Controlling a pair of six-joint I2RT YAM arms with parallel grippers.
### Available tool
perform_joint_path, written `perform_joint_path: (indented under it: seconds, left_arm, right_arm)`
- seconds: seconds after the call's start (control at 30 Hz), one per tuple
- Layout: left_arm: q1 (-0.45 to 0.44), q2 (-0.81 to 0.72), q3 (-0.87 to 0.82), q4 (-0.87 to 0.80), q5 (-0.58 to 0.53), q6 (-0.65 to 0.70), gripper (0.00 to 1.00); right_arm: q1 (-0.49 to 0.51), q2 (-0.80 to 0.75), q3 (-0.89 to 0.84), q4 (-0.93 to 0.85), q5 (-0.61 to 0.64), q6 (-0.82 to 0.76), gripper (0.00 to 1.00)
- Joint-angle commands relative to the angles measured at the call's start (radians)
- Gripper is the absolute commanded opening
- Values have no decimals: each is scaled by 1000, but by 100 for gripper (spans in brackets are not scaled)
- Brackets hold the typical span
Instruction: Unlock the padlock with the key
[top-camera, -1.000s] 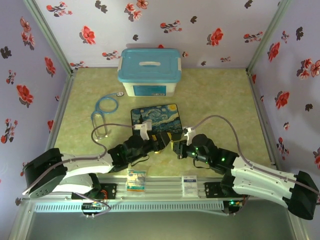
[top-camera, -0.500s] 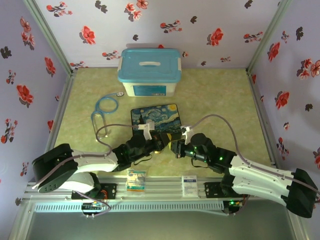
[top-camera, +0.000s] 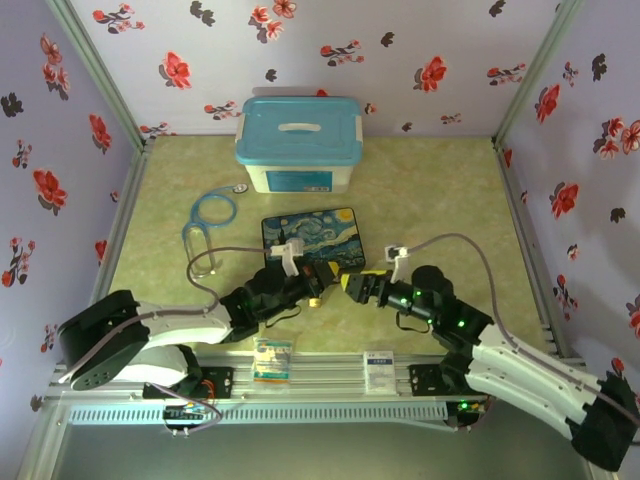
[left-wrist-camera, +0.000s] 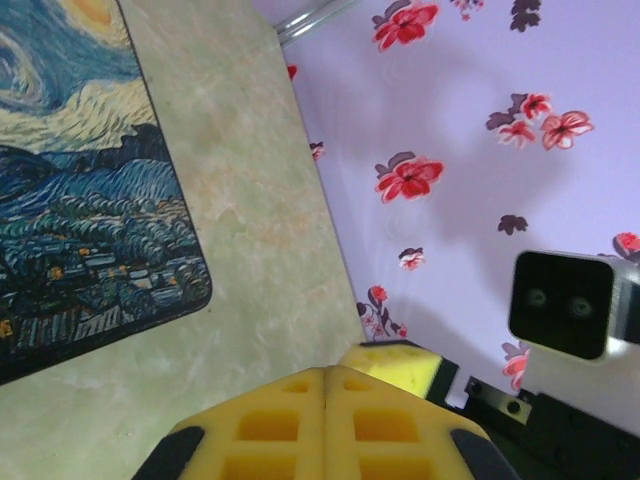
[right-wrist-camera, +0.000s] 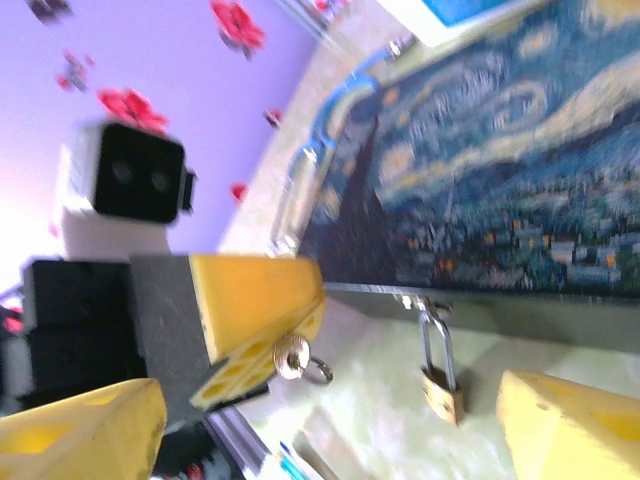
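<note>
Left gripper (left-wrist-camera: 325, 385) pinching key (right-wrist-camera: 292, 357) between closed fingers; right gripper (right-wrist-camera: 330, 425) standing wide open (padlock (right-wrist-camera: 442, 392) hanging at box (right-wrist-camera: 500, 180) edge)

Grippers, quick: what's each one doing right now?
Left gripper: closed, pinching the key.
Right gripper: open, holding nothing.

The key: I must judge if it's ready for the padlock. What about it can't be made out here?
- Right wrist view: the key shows a rounded end with a ring; the rest is hidden inside the shut left gripper.
- Left wrist view: its own fingers cover it.
- Top view: too small, between the arms.
- The padlock's keyhole: blurred, right wrist view.
</note>
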Motion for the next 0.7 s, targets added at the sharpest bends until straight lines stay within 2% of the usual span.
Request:
perform_joint_path:
  seconds: [0.0,0.13,0.23,0.4,0.67]
  left_arm:
    - [9,-60,-6,17,8,31,0]
    - [14,-87,24,12,32,69,0]
    - [25,-97,32,47,48,64,0]
    - [31,-121,47,65,49,59,0]
    - [57,-104,68,155,48,41,0]
  right_arm:
    - [-31,-20,-34,216,-122,102,88]
    - [-33,97,-65,487,-164,226,86]
    - [-32,190,-78,672,-180,296,76]
    - [-31,277,-73,839,-203,339,65]
    - [-31,316,-82,893,-210,350,66]
